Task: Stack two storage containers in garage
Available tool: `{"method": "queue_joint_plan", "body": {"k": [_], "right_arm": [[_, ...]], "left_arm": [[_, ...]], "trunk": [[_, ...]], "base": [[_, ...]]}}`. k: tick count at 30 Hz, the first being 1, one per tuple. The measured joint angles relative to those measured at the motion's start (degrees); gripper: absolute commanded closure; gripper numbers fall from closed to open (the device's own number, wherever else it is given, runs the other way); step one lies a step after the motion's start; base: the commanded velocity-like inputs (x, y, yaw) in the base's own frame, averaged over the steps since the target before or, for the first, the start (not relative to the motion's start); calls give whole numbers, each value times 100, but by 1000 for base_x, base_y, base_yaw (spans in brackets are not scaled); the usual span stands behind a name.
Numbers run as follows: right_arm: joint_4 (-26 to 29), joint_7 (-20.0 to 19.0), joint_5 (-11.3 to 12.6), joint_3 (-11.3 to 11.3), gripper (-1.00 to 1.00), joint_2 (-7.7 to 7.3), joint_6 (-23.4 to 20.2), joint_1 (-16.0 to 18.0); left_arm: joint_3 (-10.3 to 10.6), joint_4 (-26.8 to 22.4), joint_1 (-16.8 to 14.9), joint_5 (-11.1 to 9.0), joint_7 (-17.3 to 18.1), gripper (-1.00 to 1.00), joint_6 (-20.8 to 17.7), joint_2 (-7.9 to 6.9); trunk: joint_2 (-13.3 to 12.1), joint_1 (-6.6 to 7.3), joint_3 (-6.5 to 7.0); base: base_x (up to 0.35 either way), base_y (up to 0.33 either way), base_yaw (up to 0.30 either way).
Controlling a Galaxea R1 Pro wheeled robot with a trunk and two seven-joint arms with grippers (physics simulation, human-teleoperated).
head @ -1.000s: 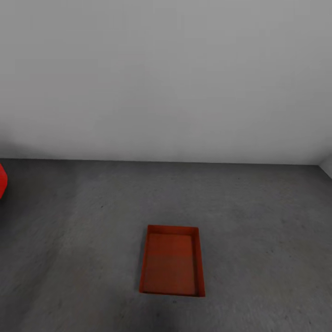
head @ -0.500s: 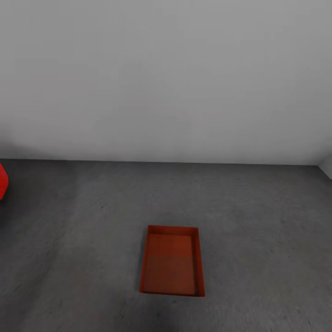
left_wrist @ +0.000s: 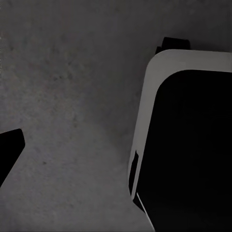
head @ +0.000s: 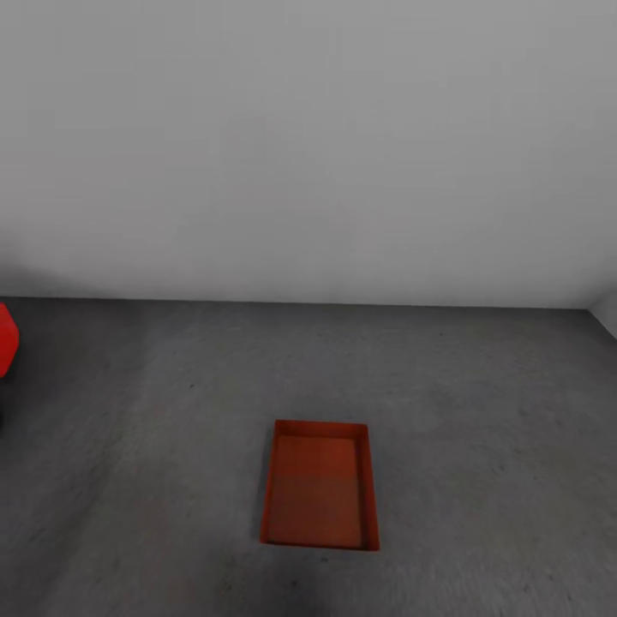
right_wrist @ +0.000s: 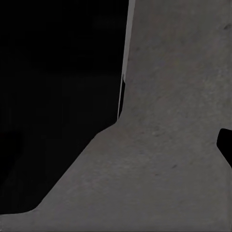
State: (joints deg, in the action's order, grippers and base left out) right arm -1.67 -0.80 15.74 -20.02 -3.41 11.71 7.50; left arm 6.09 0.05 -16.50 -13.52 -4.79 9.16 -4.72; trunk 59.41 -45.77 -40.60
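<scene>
One orange-red storage container [head: 319,484] sits flat on the dark grey, rough concrete floor [head: 480,411] of the garage, its open top facing up. It is a shallow, thin-walled rectangular bin without a lid, its inside bare, with its long sides running away from the robot. It lies out on the open floor, well apart from the white-grey back wall [head: 308,146].

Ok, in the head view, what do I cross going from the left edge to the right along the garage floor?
Red car's edge → bare dark grey concrete floor → orange-red storage container, sitting open side up on the floor → more bare floor → a sliver of side wall at the right edge.
</scene>
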Motion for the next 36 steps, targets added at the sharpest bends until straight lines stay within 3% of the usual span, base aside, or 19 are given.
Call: {"method": "queue_joint_plan", "body": {"k": [36], "right_arm": [[0,1,23,11,-100,22,-9,0]], "left_arm": [[-6,0,9,-1,6,-100,-19,-3]], "trunk": [[-1445,791,647]], "base": [[0,0,0]]}}
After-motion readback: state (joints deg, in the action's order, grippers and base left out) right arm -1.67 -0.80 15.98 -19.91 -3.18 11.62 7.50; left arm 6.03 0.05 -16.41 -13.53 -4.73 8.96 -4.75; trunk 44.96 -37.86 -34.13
